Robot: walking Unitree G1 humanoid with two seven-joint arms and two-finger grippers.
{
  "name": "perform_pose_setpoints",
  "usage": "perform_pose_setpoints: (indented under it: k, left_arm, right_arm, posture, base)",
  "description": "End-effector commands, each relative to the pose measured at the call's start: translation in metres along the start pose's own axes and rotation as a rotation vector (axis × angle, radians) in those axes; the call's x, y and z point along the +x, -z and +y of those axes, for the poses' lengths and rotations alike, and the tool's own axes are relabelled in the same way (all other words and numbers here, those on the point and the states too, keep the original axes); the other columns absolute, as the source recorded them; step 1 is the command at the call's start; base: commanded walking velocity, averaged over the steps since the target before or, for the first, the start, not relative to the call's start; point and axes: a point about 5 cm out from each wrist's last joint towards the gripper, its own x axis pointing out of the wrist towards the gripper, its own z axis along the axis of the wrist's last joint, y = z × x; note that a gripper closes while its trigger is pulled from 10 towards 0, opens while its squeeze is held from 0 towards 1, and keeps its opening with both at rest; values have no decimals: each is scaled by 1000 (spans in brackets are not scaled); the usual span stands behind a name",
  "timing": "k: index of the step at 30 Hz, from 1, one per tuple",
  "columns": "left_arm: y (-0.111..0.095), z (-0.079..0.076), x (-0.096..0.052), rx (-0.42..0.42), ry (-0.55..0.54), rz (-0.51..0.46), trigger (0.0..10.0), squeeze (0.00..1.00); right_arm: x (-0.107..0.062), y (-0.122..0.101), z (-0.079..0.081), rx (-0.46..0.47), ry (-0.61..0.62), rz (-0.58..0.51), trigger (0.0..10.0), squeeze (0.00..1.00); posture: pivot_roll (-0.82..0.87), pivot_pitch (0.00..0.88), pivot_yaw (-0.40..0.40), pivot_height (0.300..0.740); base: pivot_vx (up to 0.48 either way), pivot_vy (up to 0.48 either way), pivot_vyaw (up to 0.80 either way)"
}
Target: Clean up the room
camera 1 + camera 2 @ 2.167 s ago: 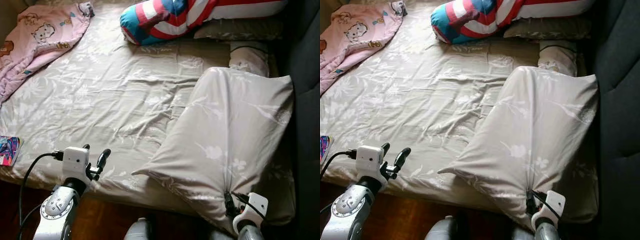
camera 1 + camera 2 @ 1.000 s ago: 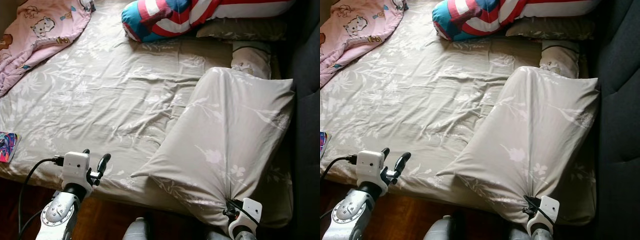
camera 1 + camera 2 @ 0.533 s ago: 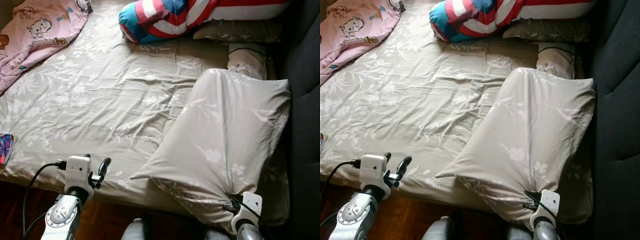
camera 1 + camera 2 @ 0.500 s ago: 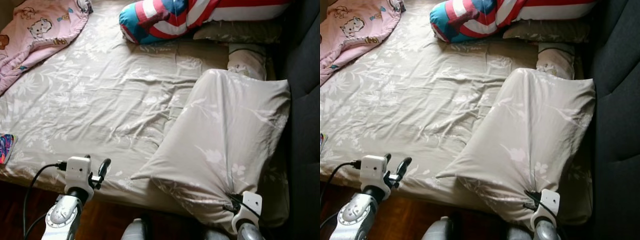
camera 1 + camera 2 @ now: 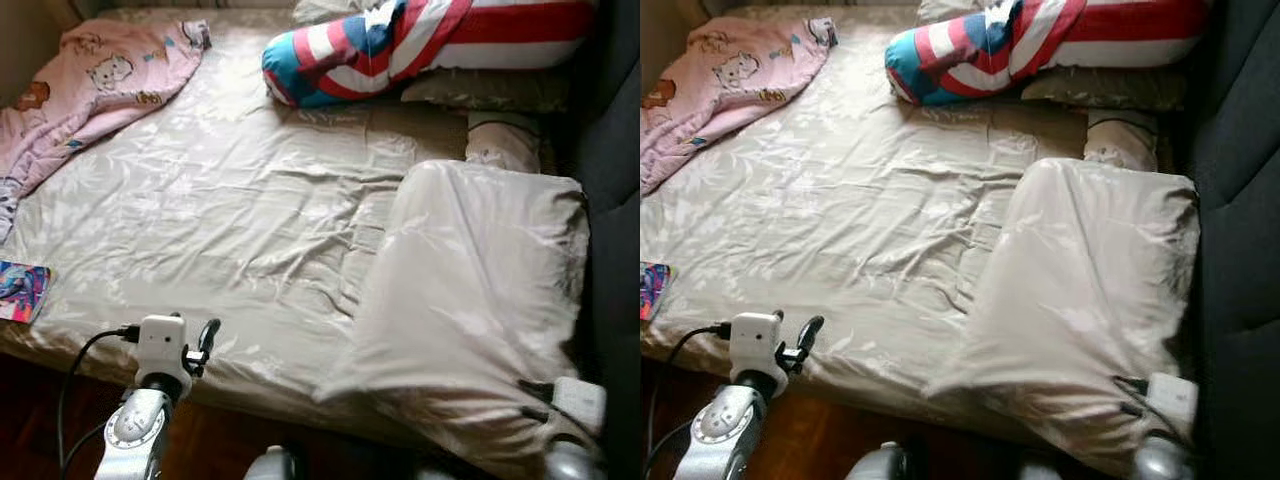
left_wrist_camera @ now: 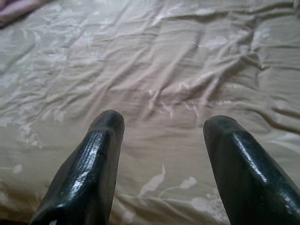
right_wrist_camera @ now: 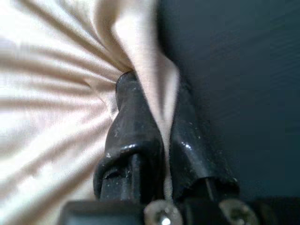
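While right claw (image 7: 161, 140) pinches pillow (image 5: 480, 290), left claw (image 6: 161, 154) spread, no legible writing.

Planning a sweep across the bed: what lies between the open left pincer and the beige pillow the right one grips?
In the head views, only wrinkled beige bedsheet lies between the left pincer and the pillow; nothing rests on that stretch.

Beige bedding, bright accents

Beige pillow (image 5: 480, 290) and bed sheet (image 5: 220, 230) carry pale floral print; the bolster (image 5: 400, 45) is red, white and blue striped; the blanket (image 5: 90, 90) pink with cartoon cats.
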Motion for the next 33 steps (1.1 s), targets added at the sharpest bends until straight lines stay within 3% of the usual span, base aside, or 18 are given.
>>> perform_pose_setpoints:
  k: [1,2,4,8,10,14,21,33]
  left_arm:
    - [10,4,-5,0,-23,32,10000,0]
    - [10,4,-5,0,-23,32,10000,0]
    - [11,4,-3,-1,-27,30,10000,0]
    - [13,6,-2,-2,-33,33,10000,0]
    - [15,5,-2,-2,-31,40,10000,0]
    - [16,4,-2,-3,-30,43,10000,0]
    - [21,4,2,-4,-34,46,10000,0]
    - [24,2,5,-15,-47,36,10000,0]
  right_arm:
    - [4,-5,-28,35,135,-15,0,0]
    - [4,-5,-28,35,135,-15,0,0]
    - [6,-8,-44,24,200,-17,0,0]
    - [8,-8,-52,27,218,6,0,0]
    - [7,-5,-38,26,156,23,10000,0]
    - [6,-4,-32,27,129,30,10000,0]
    - [-2,13,10,89,-65,137,10000,0]
    - [-8,24,24,120,-125,220,10000,0]
  posture:
    - [1,148,20,720]
    - [1,148,20,720]
    - [0,148,20,720]
    - [1,148,19,720]
    - [1,145,18,720]
    - [2,144,19,720]
    - [11,127,14,720]
    - [12,112,4,720]
  base:
    - [0,0,0]
    - [0,0,0]
    - [0,0,0]
    - [0,0,0]
    - [0,0,0]
    - [0,0,0]
    - [0,0,0]
    - [0,0,0]
